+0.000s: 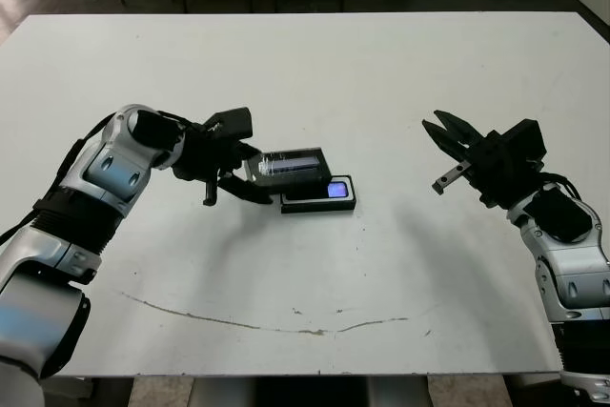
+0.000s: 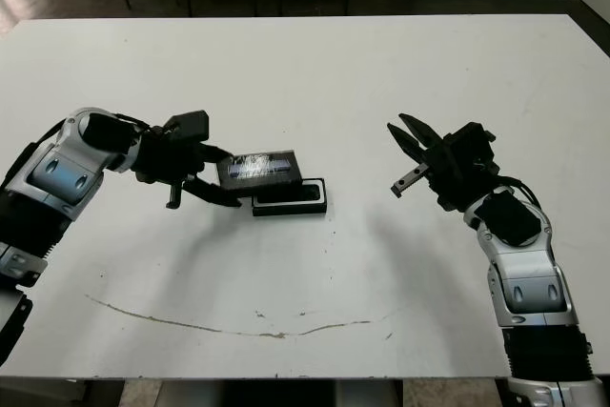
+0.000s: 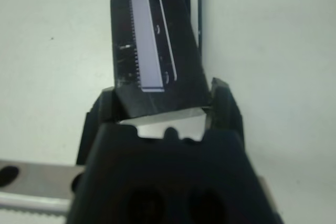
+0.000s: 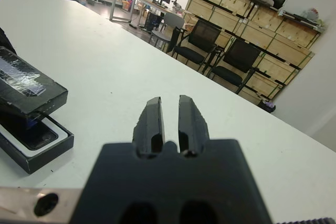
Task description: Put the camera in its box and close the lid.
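My left gripper [image 1: 250, 174] is shut on the near end of the lid [image 1: 294, 162], a black cover with a glossy grey strip. It holds the lid tilted just above the left part of the box [image 1: 319, 204]. The camera [image 1: 335, 189] lies inside the box, and its bluish screen shows at the right end past the lid. In the left wrist view the lid [image 3: 152, 51] stands between my fingers [image 3: 226, 108]. My right gripper [image 1: 434, 123] hovers well to the right of the box, shut on nothing. Its wrist view shows the lid [image 4: 26, 85] over the box [image 4: 39, 156].
A long thin scuff mark [image 1: 267, 323] curves across the white table [image 1: 315, 73] near its front edge. Beyond the far edge, black chairs [image 4: 202, 38] and stacked wooden crates [image 4: 262, 35] show in the right wrist view.
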Motion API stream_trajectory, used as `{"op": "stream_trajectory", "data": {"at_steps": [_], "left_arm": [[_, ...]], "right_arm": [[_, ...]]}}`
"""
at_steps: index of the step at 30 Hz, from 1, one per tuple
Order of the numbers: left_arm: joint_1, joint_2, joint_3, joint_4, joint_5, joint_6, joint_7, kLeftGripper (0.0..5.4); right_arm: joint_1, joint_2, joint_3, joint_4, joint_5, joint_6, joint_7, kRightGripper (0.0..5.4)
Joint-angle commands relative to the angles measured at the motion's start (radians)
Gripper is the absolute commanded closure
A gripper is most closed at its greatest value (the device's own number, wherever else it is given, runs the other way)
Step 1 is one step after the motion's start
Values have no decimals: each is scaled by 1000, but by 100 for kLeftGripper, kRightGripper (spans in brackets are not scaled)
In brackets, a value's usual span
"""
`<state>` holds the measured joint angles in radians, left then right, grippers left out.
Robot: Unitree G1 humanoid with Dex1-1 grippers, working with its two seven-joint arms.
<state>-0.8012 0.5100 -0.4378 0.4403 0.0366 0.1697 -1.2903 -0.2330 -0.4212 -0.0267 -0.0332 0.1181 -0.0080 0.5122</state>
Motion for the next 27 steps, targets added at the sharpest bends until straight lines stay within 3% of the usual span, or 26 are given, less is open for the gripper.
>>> {"op": "stream_trajectory", "data": {"at_steps": [1, 19, 27], "left_arm": [[-28, -10, -35, 51, 48, -7, -23, 416], [-69, -87, -71, 170, 109, -76, -75, 416], [-70, -102, -77, 162, 131, -33, -80, 416]], "right_arm": [[9, -7, -1, -7, 1, 22, 4, 540], [19, -11, -5, -38, 6, 58, 6, 540], [21, -8, -7, -34, 11, 62, 6, 540]]}}
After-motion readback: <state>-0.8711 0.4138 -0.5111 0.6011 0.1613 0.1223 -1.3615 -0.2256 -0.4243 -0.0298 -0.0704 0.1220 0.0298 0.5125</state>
